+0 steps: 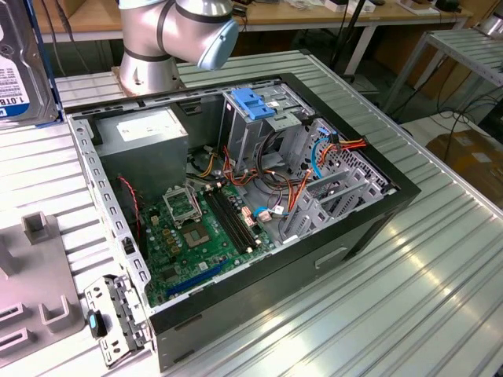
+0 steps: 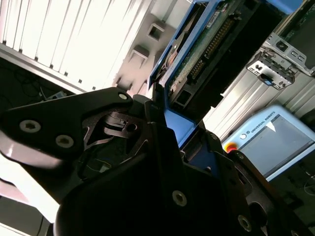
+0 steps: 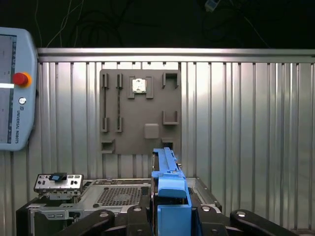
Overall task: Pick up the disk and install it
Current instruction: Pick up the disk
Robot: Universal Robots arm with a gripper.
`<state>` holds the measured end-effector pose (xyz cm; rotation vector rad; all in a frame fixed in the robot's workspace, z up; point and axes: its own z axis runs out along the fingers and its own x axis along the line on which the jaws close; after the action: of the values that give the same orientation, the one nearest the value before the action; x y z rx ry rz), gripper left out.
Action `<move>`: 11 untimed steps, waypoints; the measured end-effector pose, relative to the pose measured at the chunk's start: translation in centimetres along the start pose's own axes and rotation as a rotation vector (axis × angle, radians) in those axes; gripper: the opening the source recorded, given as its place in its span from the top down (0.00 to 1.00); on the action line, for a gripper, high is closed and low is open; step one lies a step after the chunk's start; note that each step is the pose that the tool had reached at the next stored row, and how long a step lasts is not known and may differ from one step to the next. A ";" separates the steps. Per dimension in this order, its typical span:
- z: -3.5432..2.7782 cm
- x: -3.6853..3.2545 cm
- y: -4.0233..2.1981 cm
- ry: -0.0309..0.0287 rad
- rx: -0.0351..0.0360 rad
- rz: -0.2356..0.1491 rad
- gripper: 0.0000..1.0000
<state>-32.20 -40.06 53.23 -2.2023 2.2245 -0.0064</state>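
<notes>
Risk: pivot in grip

Computer case (image 1: 259, 292) lies open, its drive cage (image 1: 236, 132) well apart from the disk (image 3: 166, 169), held edge-on aloft. The gripper (image 3: 170, 215) clamps its blue end; tilting, it could jam at the cage.

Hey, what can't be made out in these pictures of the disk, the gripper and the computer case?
- The disk: exterior view, cut off by the picture's left edge.
- The disk's flat faces: first wrist view, it stands edge-on.
- Where the gripper meets the disk: second wrist view, its own dark body hides the contact.
- The grey cage's bay: exterior view, the blue latch plate sits over it.
</notes>
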 end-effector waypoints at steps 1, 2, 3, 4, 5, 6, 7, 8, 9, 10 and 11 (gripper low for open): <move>0.00 0.04 -0.10 0.0000 0.0000 0.000 0.63; 0.01 0.07 -0.19 0.0000 0.0000 0.000 0.63; 0.01 0.11 -0.32 0.0000 0.0000 0.000 0.63; 0.01 0.16 -0.42 0.0000 0.0000 0.000 0.63; 0.02 0.22 -0.55 -0.0001 0.0001 0.000 0.63; 0.02 0.27 -0.63 0.0000 0.0001 0.000 0.63; 0.02 0.31 -0.70 0.0000 0.0000 0.000 0.63; 0.06 0.80 -1.88 0.0000 0.0000 0.000 0.63; 0.10 1.09 -2.77 0.0000 0.0000 0.000 0.63; 0.12 1.31 -3.45 0.0000 0.0000 0.000 0.63; 0.13 1.48 -3.98 0.0001 0.0000 0.000 0.63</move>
<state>-28.23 -41.58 53.14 -2.2025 2.2245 -0.0064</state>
